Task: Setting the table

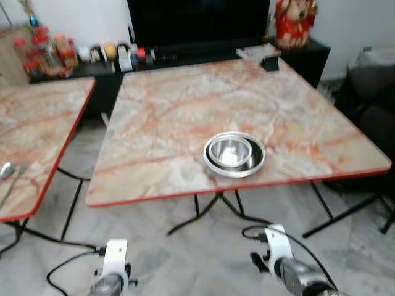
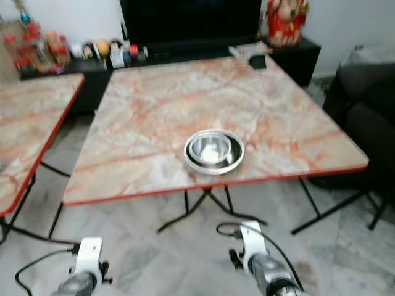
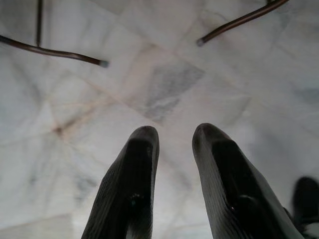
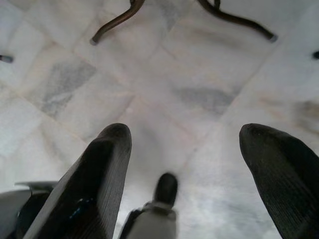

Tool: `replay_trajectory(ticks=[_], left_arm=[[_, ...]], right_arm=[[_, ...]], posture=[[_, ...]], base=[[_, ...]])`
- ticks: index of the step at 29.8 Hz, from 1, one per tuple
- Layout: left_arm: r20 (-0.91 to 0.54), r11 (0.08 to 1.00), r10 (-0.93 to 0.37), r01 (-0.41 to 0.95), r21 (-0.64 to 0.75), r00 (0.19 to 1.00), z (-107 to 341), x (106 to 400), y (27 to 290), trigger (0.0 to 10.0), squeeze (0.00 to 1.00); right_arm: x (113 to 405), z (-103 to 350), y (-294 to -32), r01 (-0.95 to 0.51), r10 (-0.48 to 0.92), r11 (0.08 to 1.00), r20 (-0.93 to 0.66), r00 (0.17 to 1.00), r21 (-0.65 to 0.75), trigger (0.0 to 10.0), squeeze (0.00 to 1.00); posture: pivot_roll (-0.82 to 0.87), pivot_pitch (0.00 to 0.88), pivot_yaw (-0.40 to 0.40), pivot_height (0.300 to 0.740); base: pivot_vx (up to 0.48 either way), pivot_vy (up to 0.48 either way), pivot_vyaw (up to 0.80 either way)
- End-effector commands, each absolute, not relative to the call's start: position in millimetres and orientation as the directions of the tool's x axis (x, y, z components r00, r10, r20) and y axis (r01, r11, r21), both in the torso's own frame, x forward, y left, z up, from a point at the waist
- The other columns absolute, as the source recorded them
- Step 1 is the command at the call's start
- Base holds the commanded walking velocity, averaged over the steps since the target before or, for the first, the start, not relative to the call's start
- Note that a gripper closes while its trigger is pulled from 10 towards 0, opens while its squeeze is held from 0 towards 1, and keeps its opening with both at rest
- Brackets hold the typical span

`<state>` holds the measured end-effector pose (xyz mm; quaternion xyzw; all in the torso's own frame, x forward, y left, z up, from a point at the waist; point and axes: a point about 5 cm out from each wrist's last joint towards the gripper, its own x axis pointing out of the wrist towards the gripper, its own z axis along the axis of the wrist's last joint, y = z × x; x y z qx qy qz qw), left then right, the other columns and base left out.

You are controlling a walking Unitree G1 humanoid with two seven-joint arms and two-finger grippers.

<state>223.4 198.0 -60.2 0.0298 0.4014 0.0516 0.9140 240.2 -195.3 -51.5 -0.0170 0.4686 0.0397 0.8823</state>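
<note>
2 nested bowls (image 1: 234,153) sit near the front edge of the table (image 1: 173,111), a second table (image 1: 37,135) to its left.

Both arms are hanging low and pointing downward; the left gripper (image 3: 172,137) is holding its black fingers slightly apart, while the right gripper (image 4: 184,134) is spreading its fingers wide, both gripping nothing

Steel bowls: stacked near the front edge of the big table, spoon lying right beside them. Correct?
Not quite. The steel bowls do sit near the big table's front edge, but the spoon lies on the other table, to the robot's left, as the left eye view shows.
</note>
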Motion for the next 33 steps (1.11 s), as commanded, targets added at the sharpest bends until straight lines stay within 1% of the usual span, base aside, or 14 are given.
replay_trajectory(ticks=[1, 15, 33], left_arm=[[-0.73, 0.992, 0.123, -0.061, 0.111, 0.672, -58.9, 225.3, 199.4, 10.0, 0.0], [-0.723, 0.99, 0.141, -0.079, 0.119, 0.676, -56.1, 228.9, 203.0, 10.0, 0.0], [-0.719, 0.988, 0.151, -0.089, 0.123, 0.679, -54.2, 231.9, 203.4, 10.0, 0.0]], right_arm=[[241.2, -50.7, -196.3, -0.069, 0.05, 0.998, -0.824, 0.564, 0.013, 10.0, 0.0], [243.9, -48.9, -196.0, -0.062, 0.048, 0.998, -0.821, 0.57, 0.015, 10.0, 0.0], [247.5, -46.4, -195.5, -0.065, 0.052, 0.998, -0.81, 0.585, 0.017, 10.0, 0.0]], posture=[[-0.09, 0.009, 0.097, 0.74], [-0.07, 0.056, 0.105, 0.74], [-0.06, 0.078, 0.104, 0.74]], base=[[0.0, 0.48, 0.0], [0.0, 0.48, 0.0], [0.0, 0.48, 0.0]])
